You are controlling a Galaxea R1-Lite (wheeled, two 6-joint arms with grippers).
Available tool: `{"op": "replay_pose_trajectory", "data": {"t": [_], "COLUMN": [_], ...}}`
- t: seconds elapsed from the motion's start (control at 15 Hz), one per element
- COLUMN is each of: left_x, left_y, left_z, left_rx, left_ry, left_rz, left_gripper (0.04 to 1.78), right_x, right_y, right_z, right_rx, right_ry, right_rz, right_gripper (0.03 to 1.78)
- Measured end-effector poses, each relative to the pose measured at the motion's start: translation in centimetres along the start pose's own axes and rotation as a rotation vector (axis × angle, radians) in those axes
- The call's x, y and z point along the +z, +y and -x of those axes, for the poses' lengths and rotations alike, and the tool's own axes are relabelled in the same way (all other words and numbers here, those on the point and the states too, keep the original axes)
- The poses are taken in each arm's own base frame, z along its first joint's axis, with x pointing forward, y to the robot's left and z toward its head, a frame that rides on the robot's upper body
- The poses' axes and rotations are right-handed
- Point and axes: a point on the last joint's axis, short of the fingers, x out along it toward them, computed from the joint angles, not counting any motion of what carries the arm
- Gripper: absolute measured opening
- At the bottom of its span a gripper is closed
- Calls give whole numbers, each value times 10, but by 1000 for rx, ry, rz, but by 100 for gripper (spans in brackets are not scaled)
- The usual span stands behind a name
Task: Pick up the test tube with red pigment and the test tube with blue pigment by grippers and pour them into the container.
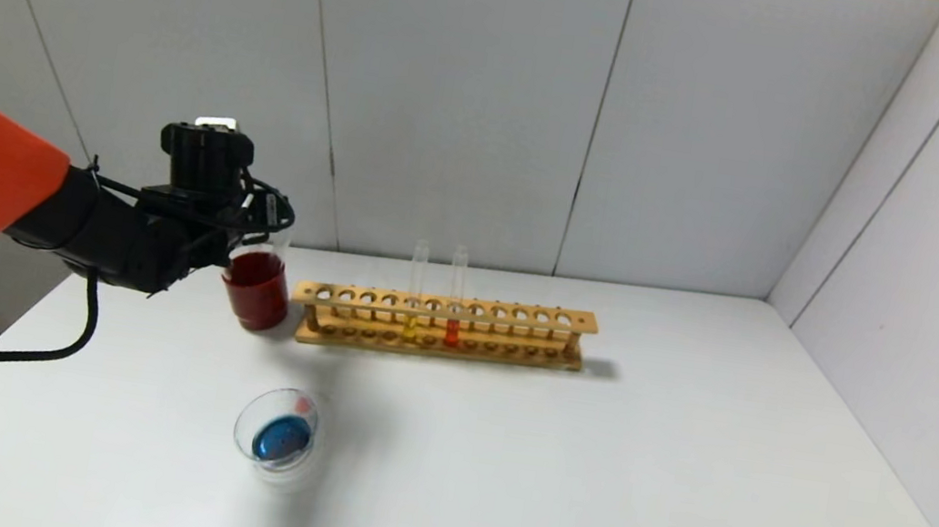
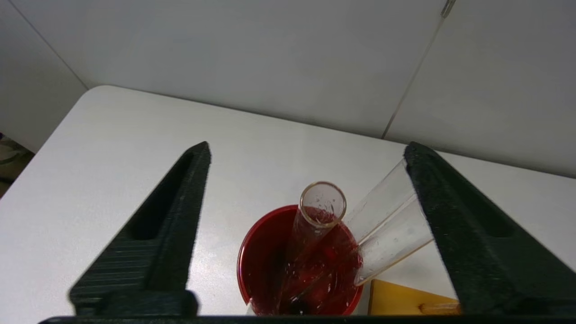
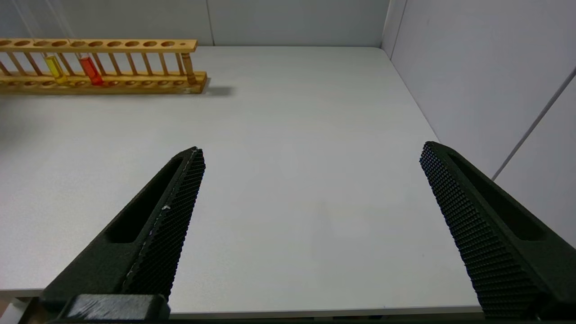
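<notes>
Dark red cup just beside wooden rack, yellow-liquid tube upright in the rack.

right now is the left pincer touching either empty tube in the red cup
Touching. The left wrist view shows the leaning tube resting against one finger of the open left pincer; the other tube stands apart in the red cup.

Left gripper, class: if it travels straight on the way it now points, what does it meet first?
Most likely the back wall, beyond the clear glass test tubes standing in the dark red cup; depth is uncertain.
</notes>
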Motion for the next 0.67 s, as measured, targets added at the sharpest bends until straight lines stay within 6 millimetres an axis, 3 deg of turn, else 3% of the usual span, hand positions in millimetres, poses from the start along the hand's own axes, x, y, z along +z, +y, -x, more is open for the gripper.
{"op": "replay_pose_trajectory", "data": {"t": [0.13, 0.33, 0.47, 0.67], "left_x": [10, 36, 59, 91], "left_y": [0, 1, 5, 18], "left_z": [2, 16, 36, 81], "left_rx": [0, -2, -2, 9], "left_ry": [-16, -34, -53, -80], "left_rz": [-1, -6, -5, -3], "left_gripper": [172, 175, 175, 175], "right_x": [0, 0, 0, 0], "right_y": [0, 0, 0, 0], "right_z": [0, 0, 0, 0], "right_rx": [0, 0, 0, 0], "right_ry": [0, 0, 0, 0], "right_rz": [0, 0, 0, 0], "right_gripper": [175, 175, 175, 175]}}
